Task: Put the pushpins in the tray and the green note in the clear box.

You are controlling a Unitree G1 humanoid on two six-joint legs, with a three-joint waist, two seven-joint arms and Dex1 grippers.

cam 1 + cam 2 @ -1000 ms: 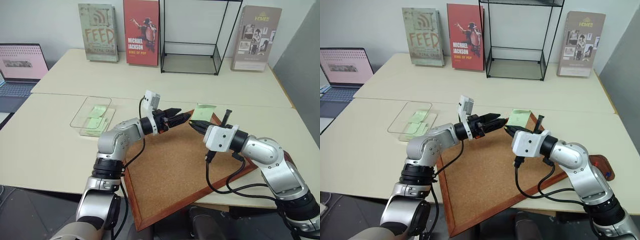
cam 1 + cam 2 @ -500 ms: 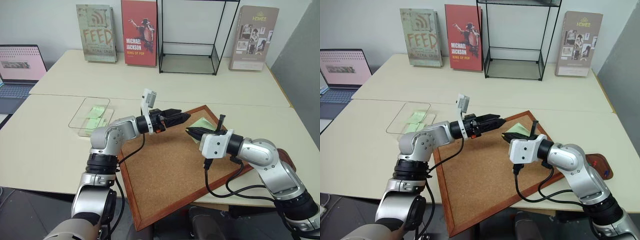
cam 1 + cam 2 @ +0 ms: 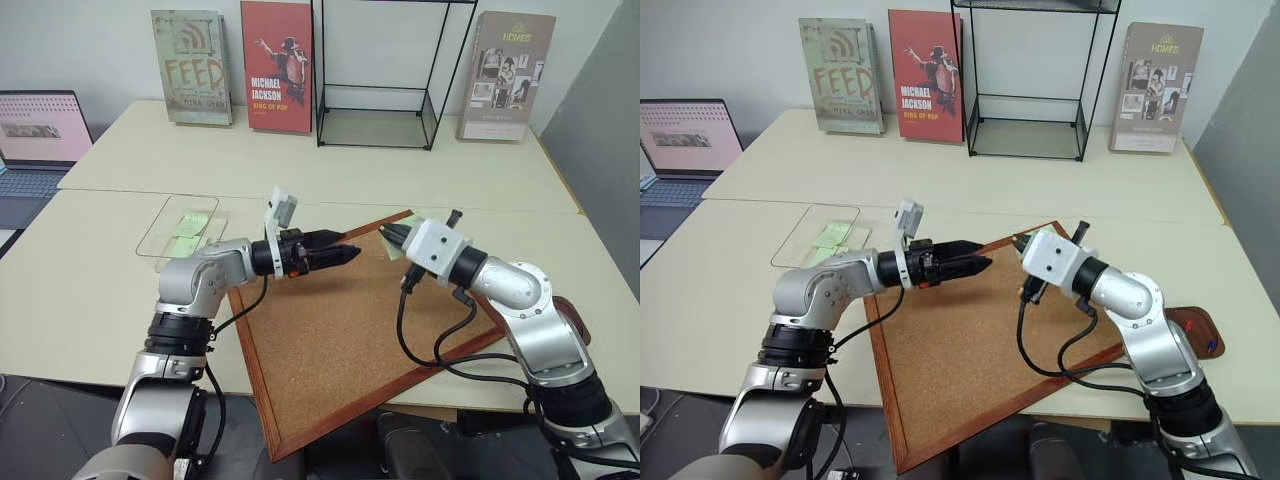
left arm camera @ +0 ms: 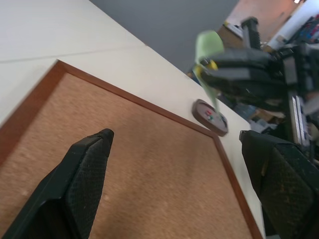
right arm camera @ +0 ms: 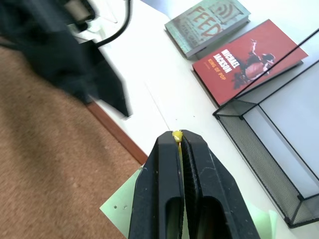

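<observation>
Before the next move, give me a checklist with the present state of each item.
1. Right gripper shut on the yellow pushpin: ok.
2. Green note lifted off the corkboard, up at the right fingers: ok.
3. Note free of the pin: cannot tell.
4. Left gripper open and facing the note: ok.
5. Left fingers around the note: not ok, they stand apart from it.
6. Clear box open on top, tray with room for a pin: ok.
</observation>
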